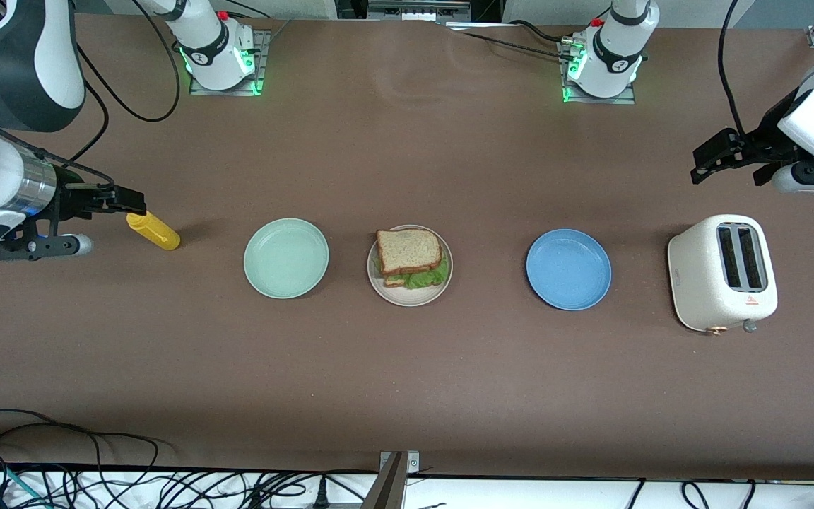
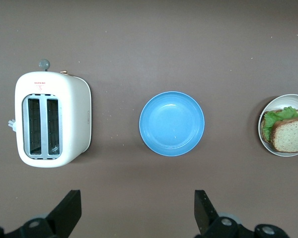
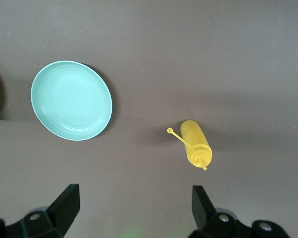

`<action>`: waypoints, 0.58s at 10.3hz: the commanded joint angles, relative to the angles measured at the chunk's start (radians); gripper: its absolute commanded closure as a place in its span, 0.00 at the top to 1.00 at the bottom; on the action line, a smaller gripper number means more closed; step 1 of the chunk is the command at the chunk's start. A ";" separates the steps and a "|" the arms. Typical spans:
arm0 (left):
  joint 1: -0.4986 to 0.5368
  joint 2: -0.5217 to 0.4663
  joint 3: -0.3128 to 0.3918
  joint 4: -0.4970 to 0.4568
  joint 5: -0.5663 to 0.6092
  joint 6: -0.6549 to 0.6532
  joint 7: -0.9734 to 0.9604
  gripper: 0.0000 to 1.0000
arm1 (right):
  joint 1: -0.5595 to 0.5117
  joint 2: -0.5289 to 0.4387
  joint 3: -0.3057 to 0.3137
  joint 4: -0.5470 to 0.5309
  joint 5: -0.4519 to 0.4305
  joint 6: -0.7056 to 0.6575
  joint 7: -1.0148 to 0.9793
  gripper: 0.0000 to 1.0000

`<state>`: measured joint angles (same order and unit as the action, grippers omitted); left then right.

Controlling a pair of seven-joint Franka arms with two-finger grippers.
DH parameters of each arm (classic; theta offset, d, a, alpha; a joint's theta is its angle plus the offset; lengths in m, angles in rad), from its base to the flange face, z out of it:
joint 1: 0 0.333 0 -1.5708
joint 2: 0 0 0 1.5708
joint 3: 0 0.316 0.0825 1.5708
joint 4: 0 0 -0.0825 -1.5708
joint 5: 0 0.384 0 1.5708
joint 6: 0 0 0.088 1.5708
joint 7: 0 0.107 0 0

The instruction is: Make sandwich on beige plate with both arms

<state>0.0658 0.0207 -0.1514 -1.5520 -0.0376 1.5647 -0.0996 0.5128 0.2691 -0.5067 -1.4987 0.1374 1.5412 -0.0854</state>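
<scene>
The sandwich (image 1: 409,254), two brown-crusted bread slices with green lettuce between, lies on the beige plate (image 1: 407,300) at the middle of the table. The left wrist view catches the sandwich (image 2: 290,134) and the plate's rim (image 2: 262,130) at its border. My left gripper (image 1: 725,166) hangs open and empty over bare table by the toaster, at the left arm's end; its fingers (image 2: 69,208) stand wide apart around the gripper's middle (image 2: 136,198). My right gripper (image 1: 135,203) is open and empty too (image 3: 135,194), over the table beside a yellow bottle.
A mint green plate (image 1: 286,257) sits beside the beige plate toward the right arm's end, a blue plate (image 1: 568,268) toward the left arm's end. A white toaster (image 1: 723,273) stands past the blue plate. A yellow squeeze bottle (image 1: 153,230) stands upright.
</scene>
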 commanded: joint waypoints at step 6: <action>-0.004 0.007 -0.010 0.015 0.013 -0.023 0.000 1.00 | -0.280 -0.060 0.395 -0.026 -0.157 0.020 0.137 1.00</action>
<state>0.0648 0.0224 -0.1589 -1.5520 -0.0376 1.5598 -0.1006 0.3447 0.2561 -0.2423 -1.4986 0.0251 1.5528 0.0186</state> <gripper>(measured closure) 0.000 0.000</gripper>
